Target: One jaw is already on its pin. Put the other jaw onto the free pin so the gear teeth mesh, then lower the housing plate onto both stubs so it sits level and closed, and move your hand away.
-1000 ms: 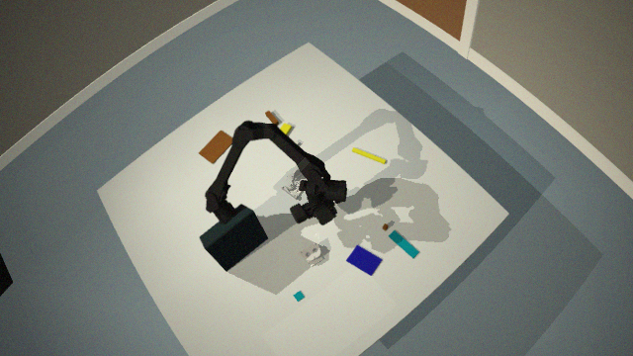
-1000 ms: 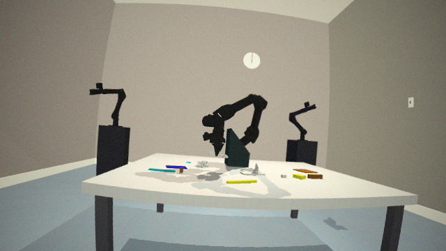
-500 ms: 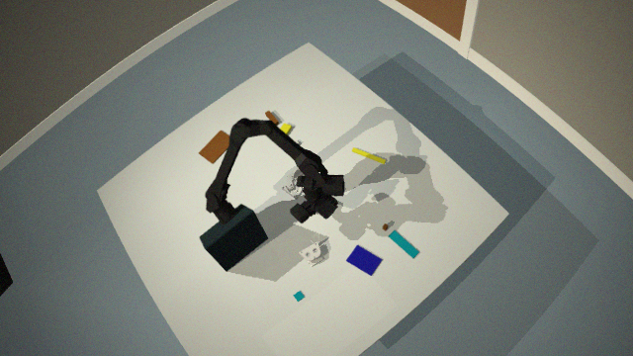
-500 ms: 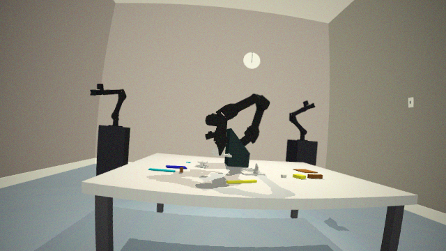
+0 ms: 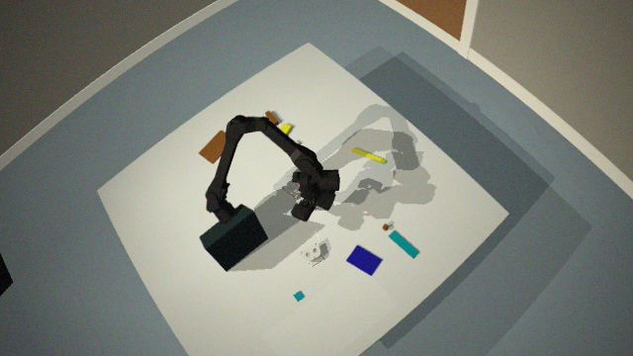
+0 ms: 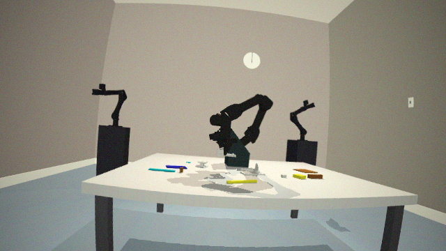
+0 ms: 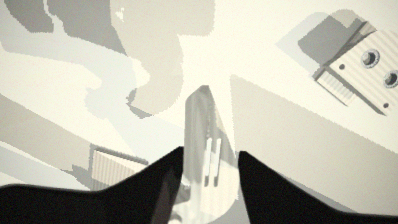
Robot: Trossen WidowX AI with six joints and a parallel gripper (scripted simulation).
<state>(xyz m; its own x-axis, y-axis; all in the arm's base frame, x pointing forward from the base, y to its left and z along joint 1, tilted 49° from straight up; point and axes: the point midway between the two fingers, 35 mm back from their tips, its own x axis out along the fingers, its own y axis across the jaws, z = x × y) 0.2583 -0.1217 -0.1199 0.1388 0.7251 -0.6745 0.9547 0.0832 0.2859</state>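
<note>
My gripper is shut on a pale jaw, a long tapered piece with two slots, held above the table. A pale plate with two round holes, apparently the housing plate, lies apart from my gripper, at upper right in the wrist view. A pale assembly with an upright part stands right of the gripper in the exterior view; it seems to be the base with the other jaw. The arm mostly hides it in the top view. Its pins and gear teeth cannot be made out.
A yellow bar, blue panel, teal bar and small brown piece lie around the work. A brown panel, yellow block and brown block lie beyond the arm.
</note>
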